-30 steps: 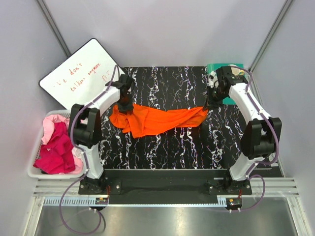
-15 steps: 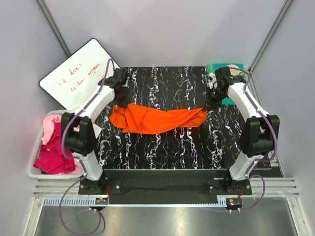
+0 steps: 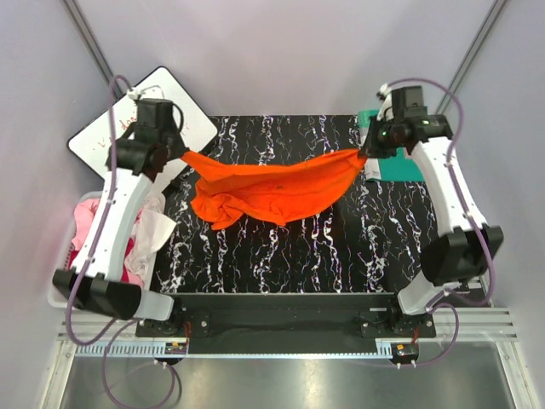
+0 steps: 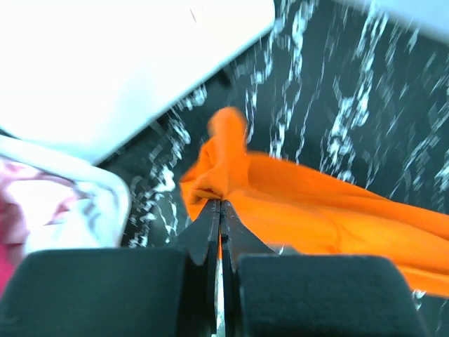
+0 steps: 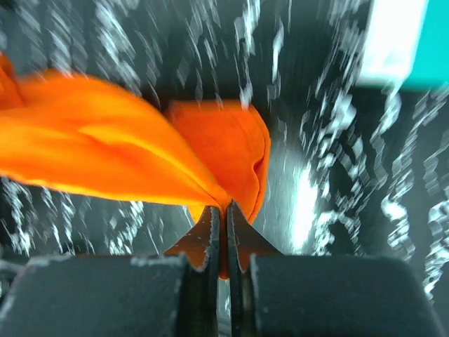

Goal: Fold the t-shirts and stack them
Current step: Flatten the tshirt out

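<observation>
While strung up over the black marbled table (image 3: pixel 281 256), reads as the spread-it-out step before any folding. Orange t-shirt (image 3: pixel 272 189) slung like a hammock across the far half of the table, top edge pulled taut, lower part sagging and bunched toward the left, maybe brushing the tabletop.

To do this bit well: pull both ends apart evenly, same height, just enough tension to kill the wrinkles without yanking cloth out of either pinch, then lower flat and square to the table edge.

Long axis runs left to right, pretty much level, one end pointing toward the whiteboard (image 3: pixel 89 143), the other toward the teal mat (image 3: pixel 393 169). Can't tell neck from hem in that bunch.

Pink t-shirts (image 3: pixel 88 220) heaped in the white basket (image 3: pixel 63 256) off the left side, not yet folded.

Left gripper (image 4: pixel 219 203) clamped on a wad of orange at the left end; right gripper (image 5: pixel 226 206) pinched on the right corner, jaws nearly together with only cloth between.
</observation>
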`<state>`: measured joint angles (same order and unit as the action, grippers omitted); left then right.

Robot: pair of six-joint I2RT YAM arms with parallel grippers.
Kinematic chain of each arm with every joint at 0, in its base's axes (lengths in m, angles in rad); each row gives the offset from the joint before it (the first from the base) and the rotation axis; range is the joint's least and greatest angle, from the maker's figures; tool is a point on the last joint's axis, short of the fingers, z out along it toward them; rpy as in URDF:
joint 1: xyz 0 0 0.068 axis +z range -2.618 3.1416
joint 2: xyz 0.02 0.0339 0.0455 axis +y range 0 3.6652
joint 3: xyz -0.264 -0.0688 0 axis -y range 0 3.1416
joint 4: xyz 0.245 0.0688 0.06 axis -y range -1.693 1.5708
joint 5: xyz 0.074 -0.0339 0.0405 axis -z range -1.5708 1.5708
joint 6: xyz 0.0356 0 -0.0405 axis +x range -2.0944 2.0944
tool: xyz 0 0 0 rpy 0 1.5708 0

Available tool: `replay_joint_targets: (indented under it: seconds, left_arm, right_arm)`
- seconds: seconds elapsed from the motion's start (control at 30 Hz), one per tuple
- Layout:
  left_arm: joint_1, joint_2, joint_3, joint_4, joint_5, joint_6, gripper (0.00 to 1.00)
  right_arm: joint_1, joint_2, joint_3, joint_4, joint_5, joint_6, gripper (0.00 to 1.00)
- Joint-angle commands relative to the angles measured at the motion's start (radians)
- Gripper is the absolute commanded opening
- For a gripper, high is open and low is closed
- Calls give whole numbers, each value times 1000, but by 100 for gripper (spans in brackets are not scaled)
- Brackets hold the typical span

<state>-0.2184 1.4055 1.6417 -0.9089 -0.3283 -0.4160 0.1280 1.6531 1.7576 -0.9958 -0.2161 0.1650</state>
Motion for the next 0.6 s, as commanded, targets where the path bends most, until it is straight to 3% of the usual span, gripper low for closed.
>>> replay_joint_targets:
  seconds: [0.0, 0.23, 0.57]
  left_arm:
    - [8, -138, 84, -30, -106, -1, 0]
    - [7, -330, 101, -68, -45, -4, 0]
    - [-12, -634, 115, -159, -28, 55, 0]
  right_arm:
    - [-2, -206, 164, 29, 76, -1, 0]
    - [-4, -416, 261, 29, 104, -21, 0]
    - [-2, -766, 178, -23, 122, -25, 0]
